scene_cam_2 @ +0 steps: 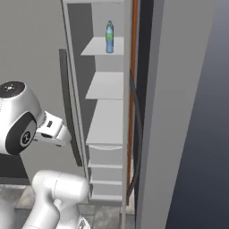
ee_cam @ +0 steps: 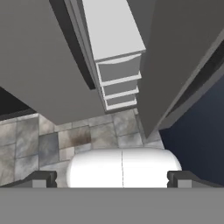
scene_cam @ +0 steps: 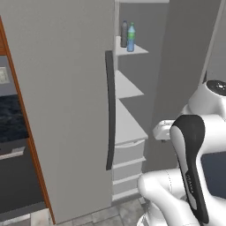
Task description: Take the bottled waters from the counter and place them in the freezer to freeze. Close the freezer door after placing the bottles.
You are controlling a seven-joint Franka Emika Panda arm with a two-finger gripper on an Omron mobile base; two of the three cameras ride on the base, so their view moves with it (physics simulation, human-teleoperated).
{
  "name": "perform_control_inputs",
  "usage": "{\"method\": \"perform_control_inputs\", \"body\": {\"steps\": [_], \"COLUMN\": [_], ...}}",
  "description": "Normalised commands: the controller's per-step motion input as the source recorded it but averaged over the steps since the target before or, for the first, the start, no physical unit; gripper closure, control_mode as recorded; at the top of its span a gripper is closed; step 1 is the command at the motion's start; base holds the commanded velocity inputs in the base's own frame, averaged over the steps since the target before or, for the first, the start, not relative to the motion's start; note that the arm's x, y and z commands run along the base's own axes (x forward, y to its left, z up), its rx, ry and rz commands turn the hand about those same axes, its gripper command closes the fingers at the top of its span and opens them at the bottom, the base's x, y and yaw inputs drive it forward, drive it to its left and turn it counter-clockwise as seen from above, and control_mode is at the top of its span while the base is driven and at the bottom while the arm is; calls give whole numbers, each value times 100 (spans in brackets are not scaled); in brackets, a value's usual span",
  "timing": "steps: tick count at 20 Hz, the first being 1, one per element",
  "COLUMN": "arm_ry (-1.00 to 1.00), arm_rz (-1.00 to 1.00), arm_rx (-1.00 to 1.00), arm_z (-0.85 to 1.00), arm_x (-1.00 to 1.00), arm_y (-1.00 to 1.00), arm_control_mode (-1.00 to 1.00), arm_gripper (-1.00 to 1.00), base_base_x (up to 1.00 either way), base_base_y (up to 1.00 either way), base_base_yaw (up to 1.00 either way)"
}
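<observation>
Gripper nearest lens, jaws spread wide, nothing held, aimed down at floor tiles before freezer. Both bottles upright side by side on upper shelf, grey one just left of blue in left base view. Door ajar at right, edge-on, long axis vertical, dark handle on far side of panel. Judgement: closing comes next; door lies right and ahead of gripper, calls for leftward push
</observation>
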Motion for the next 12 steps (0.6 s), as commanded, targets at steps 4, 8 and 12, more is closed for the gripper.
{"method": "perform_control_inputs", "body": {"steps": [4,8,12], "arm_ry": [0,0,0], "arm_rz": [0,0,0], "arm_rx": [0,0,0], "arm_z": [0,0,0], "arm_x": [0,0,0], "arm_y": [0,0,0], "arm_control_mode": [100,100,100], "arm_gripper": [-100,-100,-100], "base_base_x": [-65,-50,-29], "base_base_y": [0,0,-4], "base_base_yaw": [12,16,16]}}
